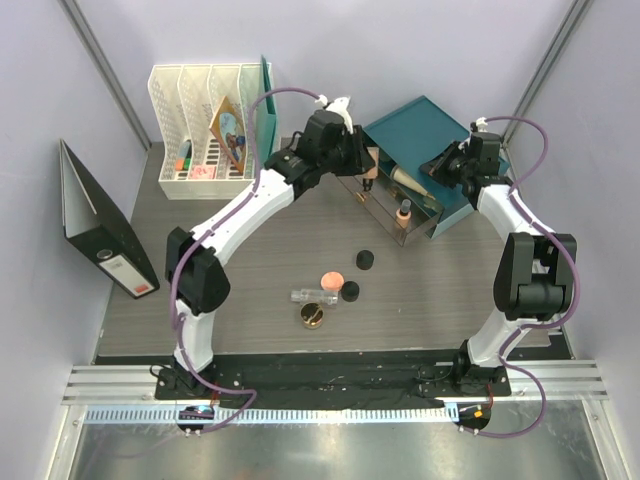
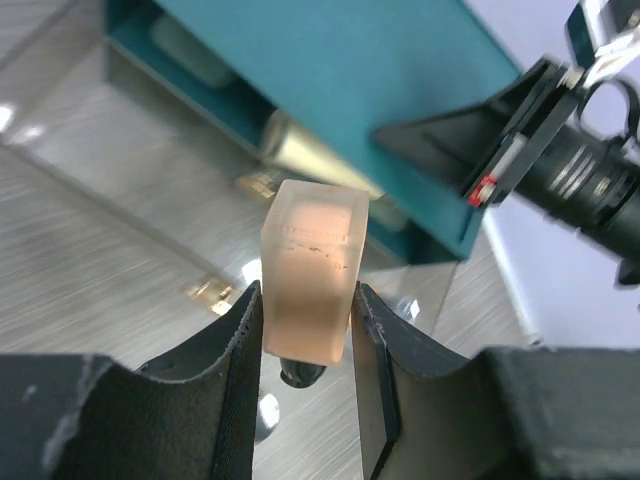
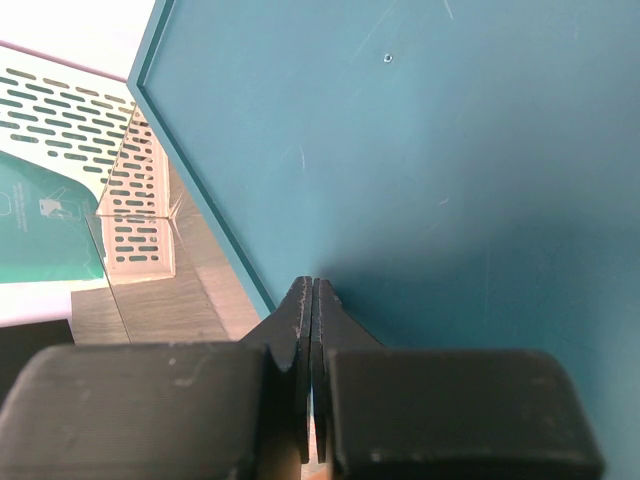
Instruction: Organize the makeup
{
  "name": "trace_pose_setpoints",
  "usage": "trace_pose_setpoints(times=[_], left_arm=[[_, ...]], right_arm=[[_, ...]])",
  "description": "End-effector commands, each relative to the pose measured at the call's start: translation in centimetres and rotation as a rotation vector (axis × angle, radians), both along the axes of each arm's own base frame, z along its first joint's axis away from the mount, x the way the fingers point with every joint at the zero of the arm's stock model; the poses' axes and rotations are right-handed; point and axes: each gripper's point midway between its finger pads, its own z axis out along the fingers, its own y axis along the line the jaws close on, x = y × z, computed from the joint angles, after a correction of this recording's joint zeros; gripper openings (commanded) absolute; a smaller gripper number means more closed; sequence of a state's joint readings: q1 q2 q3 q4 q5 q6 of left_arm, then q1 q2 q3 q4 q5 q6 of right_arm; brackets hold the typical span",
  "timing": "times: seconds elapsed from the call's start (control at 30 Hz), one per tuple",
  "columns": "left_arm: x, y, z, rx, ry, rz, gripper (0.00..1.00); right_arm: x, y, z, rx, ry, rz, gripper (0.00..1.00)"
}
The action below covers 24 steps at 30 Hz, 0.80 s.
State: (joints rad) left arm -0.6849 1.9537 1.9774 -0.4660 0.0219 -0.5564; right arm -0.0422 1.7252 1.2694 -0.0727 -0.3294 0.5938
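My left gripper is shut on a peach tube, held cap down over the clear tray that sits in front of the teal box. In the tray lie a beige gold-capped bottle and another peach tube. My right gripper is shut, its tips against the teal box. On the table lie two black pots, a coral compact, a clear glass bottle and a gold jar.
A white file rack with small stationery stands at the back left, a teal folder beside it. A black binder leans at the left edge. The right gripper shows close to the tube in the left wrist view.
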Motion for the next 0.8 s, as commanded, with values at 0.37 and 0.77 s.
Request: trace_pose_setpoints(times=[0.37, 0.77], left_arm=[[6.1, -7.0, 0.7, -0.373, -0.005, 0.028, 0.10], [6.7, -6.7, -1.9, -0.295, 0.008, 0.028, 0.64]], right_arm=[[-6.6, 0.3, -10.1, -0.039, 0.387, 0.022, 0.01], [-6.5, 0.4, -10.2, -0.033, 0.391, 0.028, 0.01]])
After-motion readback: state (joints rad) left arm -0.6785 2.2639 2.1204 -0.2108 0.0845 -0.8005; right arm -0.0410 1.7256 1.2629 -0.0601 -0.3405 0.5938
